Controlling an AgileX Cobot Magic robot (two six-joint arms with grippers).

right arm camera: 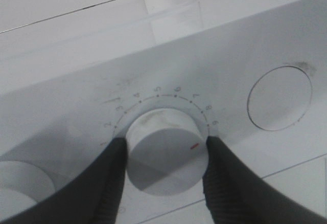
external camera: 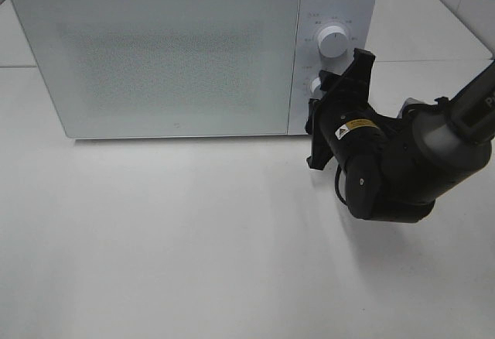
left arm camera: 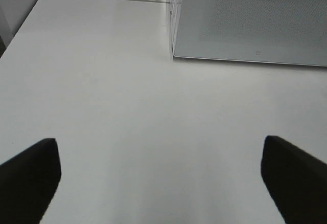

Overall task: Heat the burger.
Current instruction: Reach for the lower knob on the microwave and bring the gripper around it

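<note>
The burger is out of view; the white microwave (external camera: 178, 53) has its door shut and the speckled door panel hides the inside. My right gripper (external camera: 321, 95) reaches to the control panel, where it is shut on the lower dial (right arm camera: 166, 150), with one finger (right arm camera: 104, 183) on each side of it. The dial's red mark points near the high end of its number scale. The upper dial (external camera: 332, 41) is free. Well above the bare table, left of the microwave (left arm camera: 250, 19), my left gripper (left arm camera: 161, 183) stands wide open with nothing between its fingers.
A round flat button (right arm camera: 279, 98) sits on the panel beside the gripped dial. The white table (external camera: 193, 238) stretches in front of the microwave. The right arm's dark wrist (external camera: 387, 169) hangs over the table's right side.
</note>
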